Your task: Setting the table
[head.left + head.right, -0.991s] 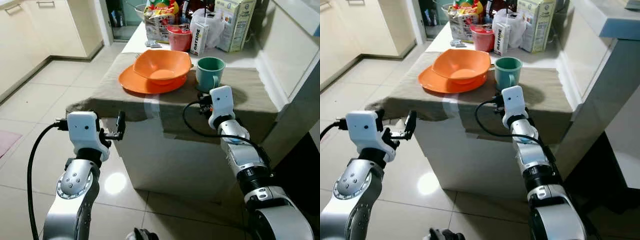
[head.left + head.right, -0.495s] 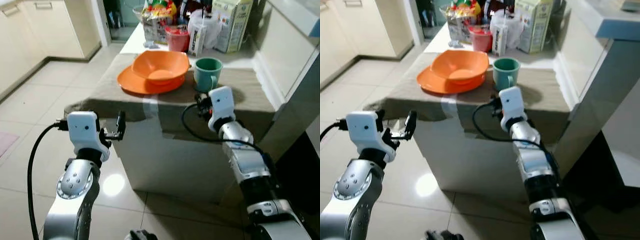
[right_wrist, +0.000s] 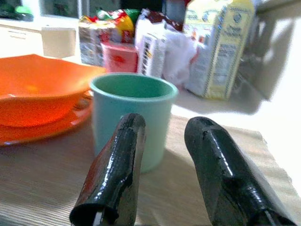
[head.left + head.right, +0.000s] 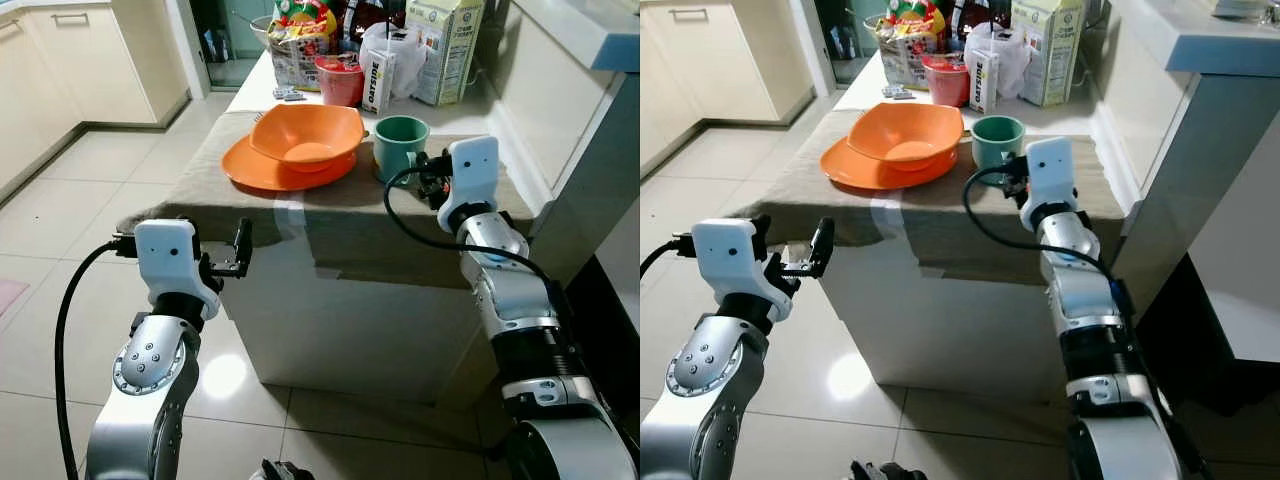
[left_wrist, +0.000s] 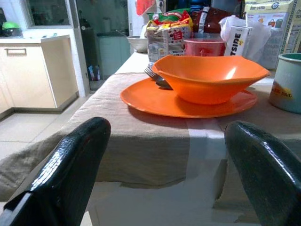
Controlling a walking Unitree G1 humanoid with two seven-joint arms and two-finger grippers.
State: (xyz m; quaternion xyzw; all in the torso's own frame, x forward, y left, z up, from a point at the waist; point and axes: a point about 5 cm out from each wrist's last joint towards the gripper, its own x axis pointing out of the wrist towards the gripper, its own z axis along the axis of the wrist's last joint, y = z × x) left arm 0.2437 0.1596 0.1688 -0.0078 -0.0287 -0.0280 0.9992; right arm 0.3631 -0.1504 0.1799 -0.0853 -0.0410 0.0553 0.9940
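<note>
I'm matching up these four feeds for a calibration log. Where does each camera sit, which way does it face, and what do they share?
Left and right eye views: on the head, looking forward and down at the cloth-covered table; both silver arms show, left gripper off the table's near edge, right gripper by the green mug.
Left wrist view: along open jaws, level with the tabletop, facing the orange bowl on its orange plate.
Right wrist view: along its two black fingers, facing the mug close up.
Shared: bowl, plate and mug appear in all views.
</note>
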